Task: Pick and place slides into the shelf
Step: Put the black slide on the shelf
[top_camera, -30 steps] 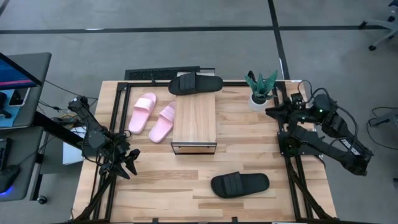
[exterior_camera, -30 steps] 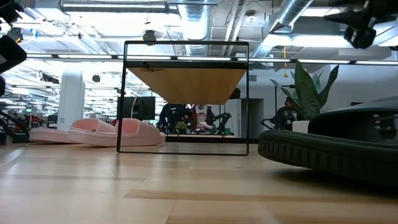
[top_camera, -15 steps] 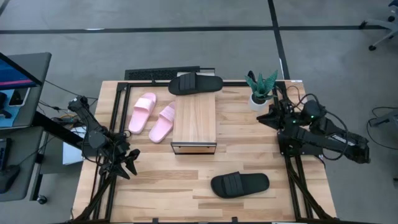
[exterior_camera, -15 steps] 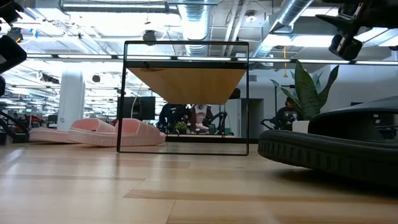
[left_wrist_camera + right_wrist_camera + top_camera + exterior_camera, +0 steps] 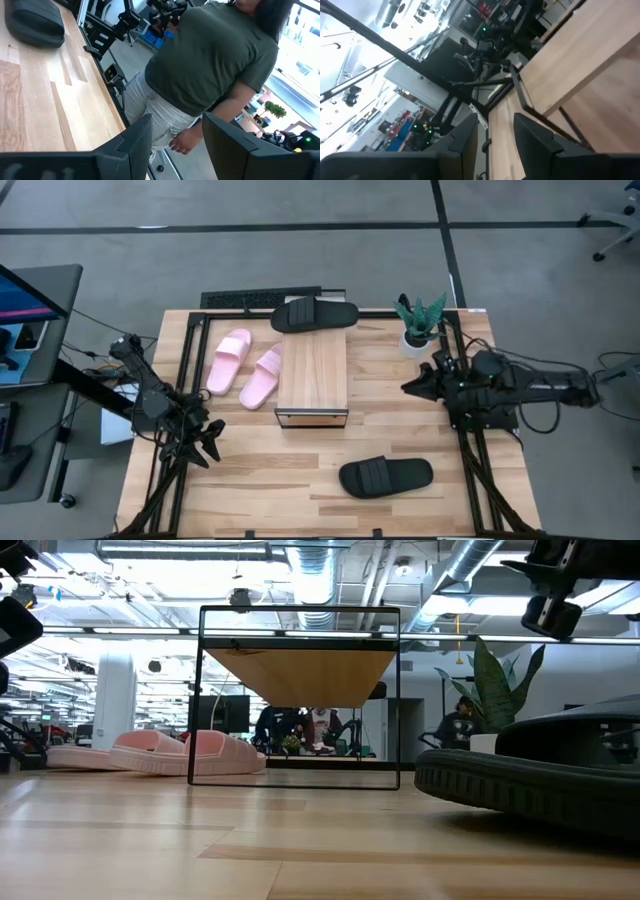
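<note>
The shelf (image 5: 313,372), a light plank top on a dark frame, stands mid-table; its frame shows in the low view (image 5: 300,780). Two pink slides (image 5: 245,367) lie sole-down left of it and show in the low view (image 5: 160,752). One black slide (image 5: 315,314) lies on the shelf's far end. The other black slide (image 5: 386,476) lies near the near edge, large in the low view (image 5: 540,775). My left gripper (image 5: 205,442) hovers open at the table's left side. My right gripper (image 5: 410,386) hangs open right of the shelf, above the table (image 5: 552,602).
A potted plant (image 5: 419,328) stands at the far right, close behind my right gripper. A dark flat object (image 5: 240,300) lies along the far edge. A person in a green shirt (image 5: 210,60) stands beside the table. Bare wood (image 5: 250,470) lies between the shelf and the near edge.
My right arm has swung and stretched out flat. Its gripper has moved toward the near edge and a little left, away from the plant and closer to the shelf's right side. The slides, the shelf and the left arm have kept still.
</note>
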